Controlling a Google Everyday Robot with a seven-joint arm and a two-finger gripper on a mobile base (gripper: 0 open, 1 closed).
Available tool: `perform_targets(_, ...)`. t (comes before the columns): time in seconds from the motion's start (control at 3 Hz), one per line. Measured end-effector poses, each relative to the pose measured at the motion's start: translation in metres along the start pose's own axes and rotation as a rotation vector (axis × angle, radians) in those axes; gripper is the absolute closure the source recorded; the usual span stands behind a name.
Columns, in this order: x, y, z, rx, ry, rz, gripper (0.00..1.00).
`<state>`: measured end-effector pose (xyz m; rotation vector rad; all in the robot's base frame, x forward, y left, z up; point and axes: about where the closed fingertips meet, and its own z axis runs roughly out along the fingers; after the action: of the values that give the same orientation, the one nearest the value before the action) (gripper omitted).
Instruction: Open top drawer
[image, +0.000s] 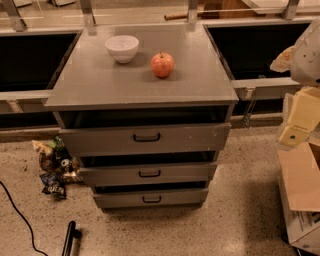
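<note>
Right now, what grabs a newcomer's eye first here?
A red apple and a white bowl sit on the grey drawer cabinet's top, bowl left of apple. Below, the top drawer shows its black loop handle at mid-front. The pale tool hangs at the right edge, apart from the cabinet; snack bags litter the floor at left.

Floor (225, 225) before top drawer (100, 141) lies free; claw (294, 131) well right.

The gripper (299, 122) is cut off by the right edge, to the right of the desk (100, 82). The inside of the top drawer (190, 138) is lost in shadow. A cardboard box (300, 195) is cropped at the lower right. The wrappers (54, 167) on the floor cannot be identified.
</note>
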<state>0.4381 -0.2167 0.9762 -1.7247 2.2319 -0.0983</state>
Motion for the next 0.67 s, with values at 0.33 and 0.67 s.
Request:
perform_targets(0.33, 0.0, 0.0, 0.0, 0.0, 0.0, 0.0, 0.0)
perform_targets(0.67, -0.008, 0.001, 0.029, 0.001, -0.023, -0.074, 0.0)
